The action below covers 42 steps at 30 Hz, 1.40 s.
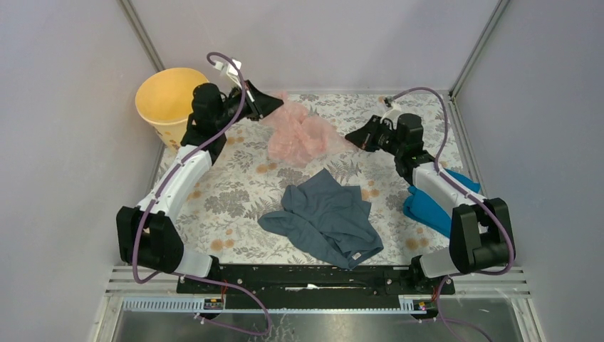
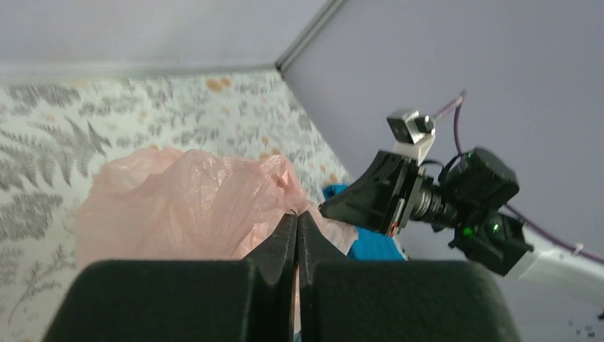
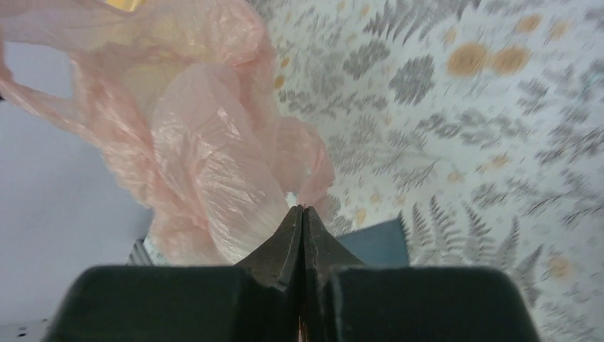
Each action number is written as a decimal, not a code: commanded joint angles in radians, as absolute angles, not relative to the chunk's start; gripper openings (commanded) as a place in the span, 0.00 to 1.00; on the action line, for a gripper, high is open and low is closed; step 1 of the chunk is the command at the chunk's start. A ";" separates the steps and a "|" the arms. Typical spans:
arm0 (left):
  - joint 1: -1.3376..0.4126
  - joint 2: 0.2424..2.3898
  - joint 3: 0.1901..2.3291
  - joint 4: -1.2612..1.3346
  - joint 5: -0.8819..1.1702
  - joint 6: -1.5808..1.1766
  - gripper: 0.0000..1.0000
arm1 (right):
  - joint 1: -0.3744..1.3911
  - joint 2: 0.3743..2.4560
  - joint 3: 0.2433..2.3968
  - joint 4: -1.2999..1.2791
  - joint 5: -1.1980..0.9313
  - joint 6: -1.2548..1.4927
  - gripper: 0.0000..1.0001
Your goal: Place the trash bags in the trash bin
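Looking down from the overhead camera, I saw the trash bag [image 1: 299,135] bunched up in the far middle of the table [image 1: 235,192], a crumpled mass of thin, shiny pale-pink film stretched between my two arms. The left gripper [image 1: 269,107] sat at the bag's far left corner. In its wrist view the fingers were pressed tightly together with the pink film gathered right at their tips, so I read it as clamped on the bag. The right gripper [image 1: 351,138] met the bag's right end, where the film tapered to a thin tail. Its wrist view showed the fingers likewise together, with a fold of film running down to their tips, and I took that as a pinch on the plastic too. The trash bin [image 1: 169,100] stood in the far left corner, just to the left of the left gripper, and the bag was outside it. Nearer to me, a grey-blue garment [image 1: 327,217] lay rumpled in the middle of the table, just in front of the bag. A bright blue cloth [image 1: 426,208] lay by the right edge, partly hidden under the right arm.
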State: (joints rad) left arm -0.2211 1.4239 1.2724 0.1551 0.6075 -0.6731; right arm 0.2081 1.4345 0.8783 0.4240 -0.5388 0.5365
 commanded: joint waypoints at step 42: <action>-0.218 1.437 1.013 0.717 1.027 -0.806 0.00 | 0.304 1.869 0.895 0.348 -0.768 0.840 0.51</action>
